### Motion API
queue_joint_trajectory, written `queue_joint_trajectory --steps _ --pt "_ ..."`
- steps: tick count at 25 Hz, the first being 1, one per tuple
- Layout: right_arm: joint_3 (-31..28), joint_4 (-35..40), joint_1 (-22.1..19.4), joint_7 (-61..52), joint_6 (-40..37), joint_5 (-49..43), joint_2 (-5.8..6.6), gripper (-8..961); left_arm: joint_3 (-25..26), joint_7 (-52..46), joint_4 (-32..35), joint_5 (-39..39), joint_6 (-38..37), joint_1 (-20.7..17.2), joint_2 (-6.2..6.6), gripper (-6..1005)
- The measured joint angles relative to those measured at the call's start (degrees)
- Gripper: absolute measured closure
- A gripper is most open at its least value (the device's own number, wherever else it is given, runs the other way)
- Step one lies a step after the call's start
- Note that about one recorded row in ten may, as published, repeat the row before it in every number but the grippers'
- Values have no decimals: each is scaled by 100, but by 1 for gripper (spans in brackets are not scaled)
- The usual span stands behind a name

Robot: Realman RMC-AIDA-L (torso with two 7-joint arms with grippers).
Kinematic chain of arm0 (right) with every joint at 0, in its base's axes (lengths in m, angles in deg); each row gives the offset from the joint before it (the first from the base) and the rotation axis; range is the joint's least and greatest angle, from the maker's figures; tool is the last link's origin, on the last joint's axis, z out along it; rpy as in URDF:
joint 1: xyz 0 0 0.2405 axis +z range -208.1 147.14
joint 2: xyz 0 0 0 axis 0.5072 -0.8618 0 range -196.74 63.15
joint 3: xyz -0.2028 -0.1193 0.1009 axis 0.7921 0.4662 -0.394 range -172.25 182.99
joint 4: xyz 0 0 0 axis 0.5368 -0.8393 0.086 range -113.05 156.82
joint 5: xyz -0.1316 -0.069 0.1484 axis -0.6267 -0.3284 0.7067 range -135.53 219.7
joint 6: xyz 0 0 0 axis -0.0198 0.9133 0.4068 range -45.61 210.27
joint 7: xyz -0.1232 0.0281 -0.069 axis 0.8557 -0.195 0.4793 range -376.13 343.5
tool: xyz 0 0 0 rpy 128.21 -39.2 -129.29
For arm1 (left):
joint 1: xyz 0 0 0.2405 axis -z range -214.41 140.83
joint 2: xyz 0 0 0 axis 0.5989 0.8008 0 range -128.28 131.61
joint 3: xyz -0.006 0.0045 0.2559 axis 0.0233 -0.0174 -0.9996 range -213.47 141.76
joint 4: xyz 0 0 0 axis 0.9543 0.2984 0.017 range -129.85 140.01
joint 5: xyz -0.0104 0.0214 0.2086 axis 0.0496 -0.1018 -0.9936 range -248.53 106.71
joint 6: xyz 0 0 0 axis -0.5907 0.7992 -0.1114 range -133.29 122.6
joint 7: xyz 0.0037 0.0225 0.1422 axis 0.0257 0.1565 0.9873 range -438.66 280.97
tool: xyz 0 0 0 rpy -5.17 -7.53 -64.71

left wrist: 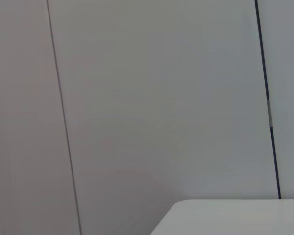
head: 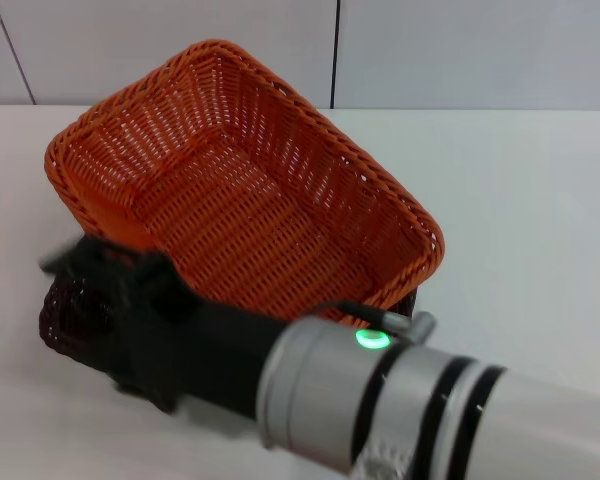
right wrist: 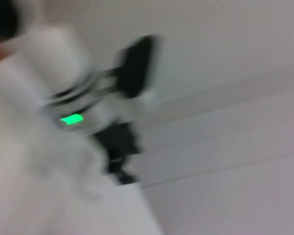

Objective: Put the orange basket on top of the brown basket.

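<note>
Orange basket (head: pixel 250 190) sits tilted on the brown basket (head: pixel 65 320), its far end raised toward the wall and its near end resting low; only dark weave peeks out beneath it on the white table (head: pixel 520 200). My right arm reaches across the near side of the orange basket, the gripper (head: pixel 90 270) at its near-left corner, blurred; I cannot tell how its fingers stand.

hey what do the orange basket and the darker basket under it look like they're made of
The orange basket looks like woven wicker-style strands, possibly plastic given the even bright colour and slight sheen, with open-weave sides and a braided rim. The brown basket shows only a dark open-weave edge beneath it; it seems similarly woven, but its material is hard to tell.
</note>
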Motion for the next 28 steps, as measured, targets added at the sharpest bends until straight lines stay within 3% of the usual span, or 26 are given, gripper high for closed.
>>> queue_joint_trajectory --steps 3,6,10,13,18,24,28 --pt "-193 -618 -64 -703 1420 143 -40 179 34 -1 1 4 -26 -12 0 316" --pt "-810 -1267 -252 -1689 2944 572 -24 179 53 -2 -18 24 -108 -25 0 316" --pt "-1746 -2243 -607 -2615 4805 2099 6 179 93 -23 -48 35 -237 -28 -1 316" --pt "-2063 -3105 -843 -3213 6021 2893 33 179 189 -182 -22 41 -378 -32 -7 316" --pt "-2111 -4563 -1115 -4519 8011 2650 43 179 216 -539 25 45 -524 -50 5 316" --pt "-2016 -6793 -840 -6205 10288 1926 45 179 217 -599 200 42 -625 -8 9 316" --pt "-2006 -7576 -663 -6636 10935 2145 27 179 217 -600 222 26 -672 -10 9 316"
